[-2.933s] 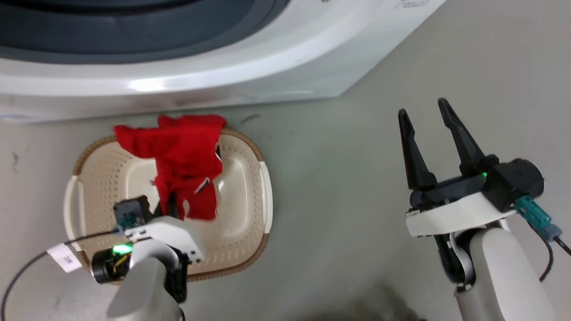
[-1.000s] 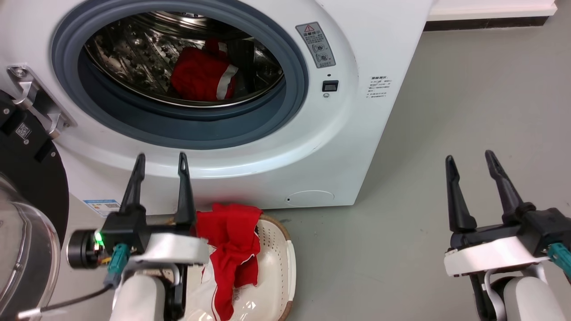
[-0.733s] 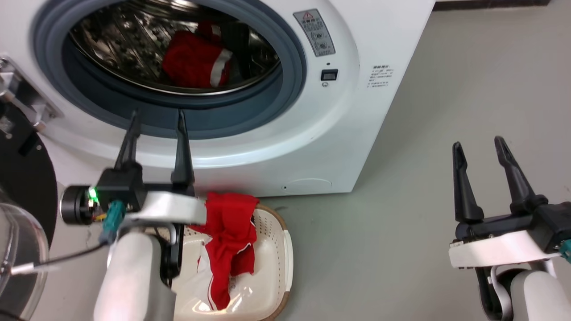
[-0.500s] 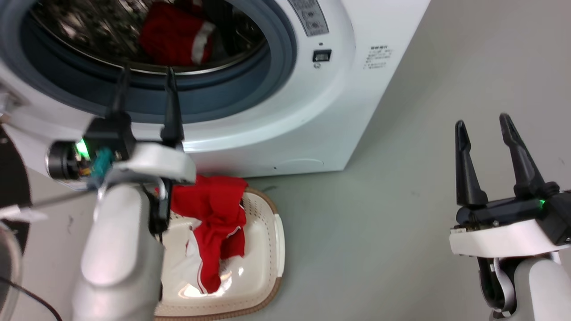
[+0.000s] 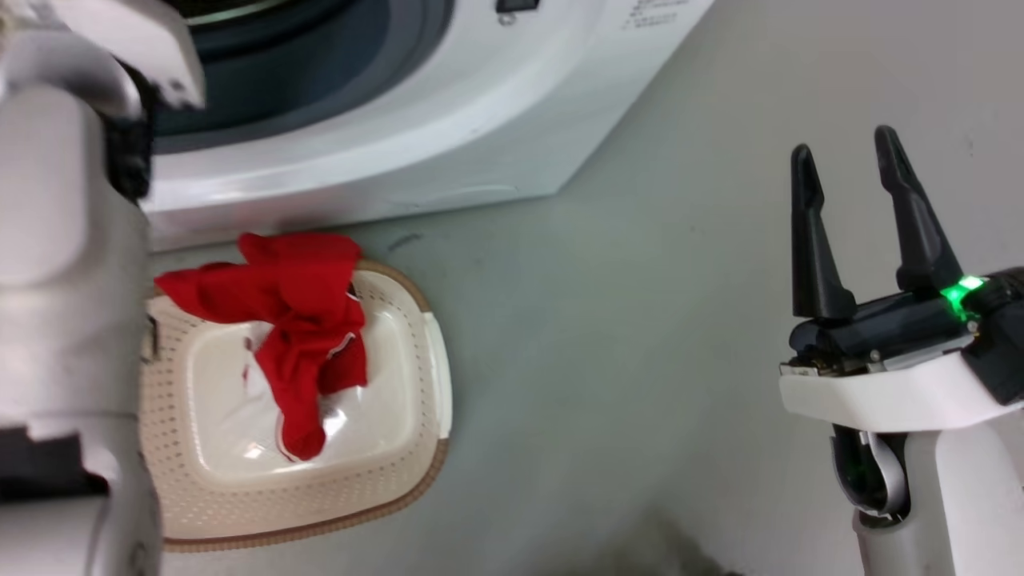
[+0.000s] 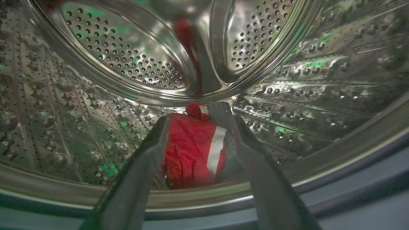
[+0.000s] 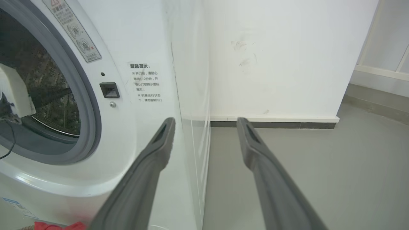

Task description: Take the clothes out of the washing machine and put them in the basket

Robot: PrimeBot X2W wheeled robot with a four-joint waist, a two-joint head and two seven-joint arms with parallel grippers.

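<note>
In the left wrist view my left gripper is open inside the steel drum of the washing machine. A red garment with a white stripe lies on the drum floor just beyond its fingertips, untouched. The head view has my pale left forearm reaching up into the door opening. Another red garment is draped over the far rim and into the cream basket on the floor before the machine. My right gripper hovers open and empty over the floor at the right, and its own view has that gripper beside the machine's corner.
Grey floor spreads between the basket and my right arm. The grey door ring and the machine's white front panel stand to the left in the right wrist view, with a white wall behind.
The head camera has tilted down, so the drum has left that view. My left gripper has moved forward from the machine's front into the drum, still open. The right gripper has stayed open.
</note>
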